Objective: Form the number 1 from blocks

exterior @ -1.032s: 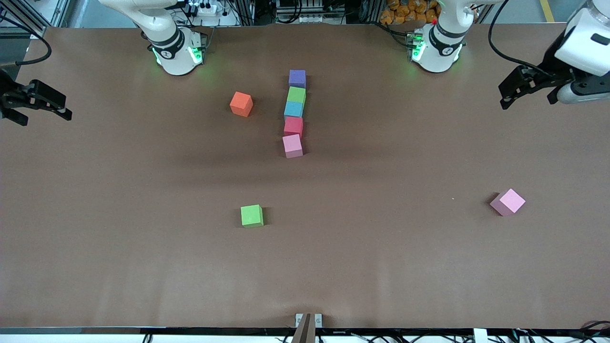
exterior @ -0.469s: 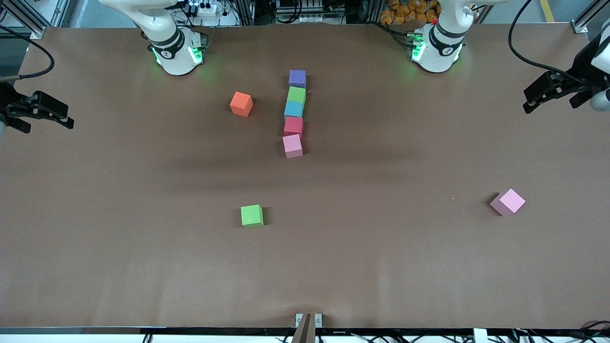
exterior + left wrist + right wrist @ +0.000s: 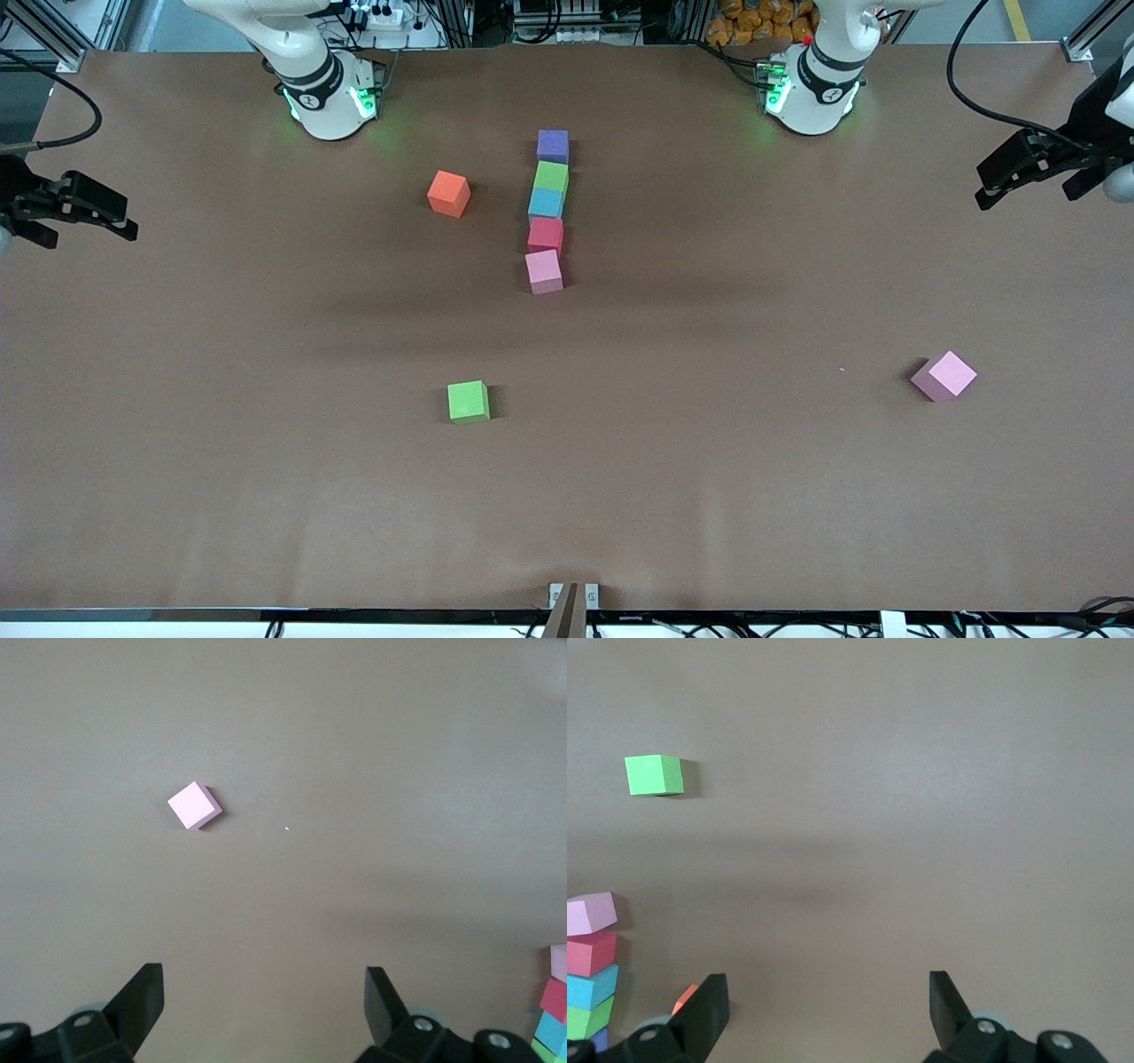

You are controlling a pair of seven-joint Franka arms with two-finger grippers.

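Five blocks stand in a touching line from twelve to six o'clock mid-table, purple farthest from the front camera, pink nearest. The left gripper and right gripper hang spread, empty, over their table ends.

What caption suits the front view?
Five foam cubes lined up mid-table; left gripper and right gripper open, parked at the table's ends.

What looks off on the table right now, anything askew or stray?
The column is slightly crooked: the pink block at its near end sits twisted against the red block. A lone pink cube lies rotated toward the left arm's end. Both grippers, left gripper and right gripper, wait open.
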